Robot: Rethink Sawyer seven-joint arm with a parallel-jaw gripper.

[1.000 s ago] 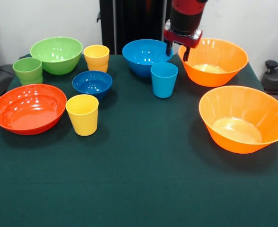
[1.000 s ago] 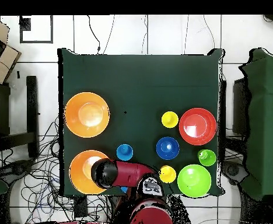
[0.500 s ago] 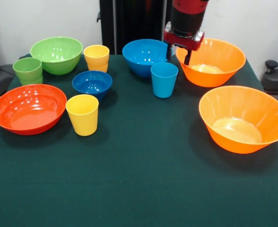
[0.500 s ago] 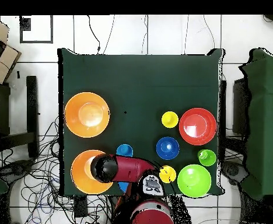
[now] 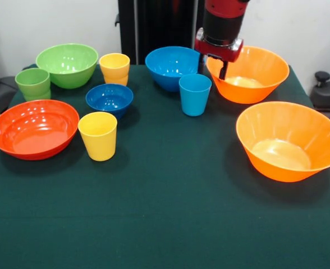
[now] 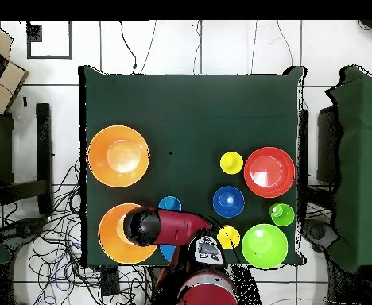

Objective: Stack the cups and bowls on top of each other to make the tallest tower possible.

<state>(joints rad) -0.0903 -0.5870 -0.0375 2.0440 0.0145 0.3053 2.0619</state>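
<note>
On the front view, left to right, the desk (image 5: 170,224) carries the following. A green cup (image 5: 32,83) stands at the left edge, with a red-orange bowl (image 5: 34,129) in front of it near the same edge. A green bowl (image 5: 67,65) sits at the far left corner. A yellow cup (image 5: 114,68) stands just beside that bowl; a second yellow cup (image 5: 98,135) stands nearer the middle, just beside the red-orange bowl. A small dark blue bowl (image 5: 109,99) sits between the two yellow cups. A light blue bowl (image 5: 172,66) sits at the far edge, with a light blue cup (image 5: 195,94) just in front of it. Two orange bowls occupy the right side: the far orange bowl (image 5: 248,73) near the far right corner, and the near orange bowl (image 5: 289,140) at the right edge. No piece rests on another; every cup and bowl stands alone, mouth up.

My arm (image 5: 223,19) comes down vertically at the far edge, between the light blue bowl and the far orange bowl. My claw (image 5: 212,63) hangs at the left rim of the far orange bowl, with one finger (image 5: 222,70) inside the rim. Whether it pinches the rim or stands spread, I cannot tell. The light blue cup stands just beside and below the claw.
</note>
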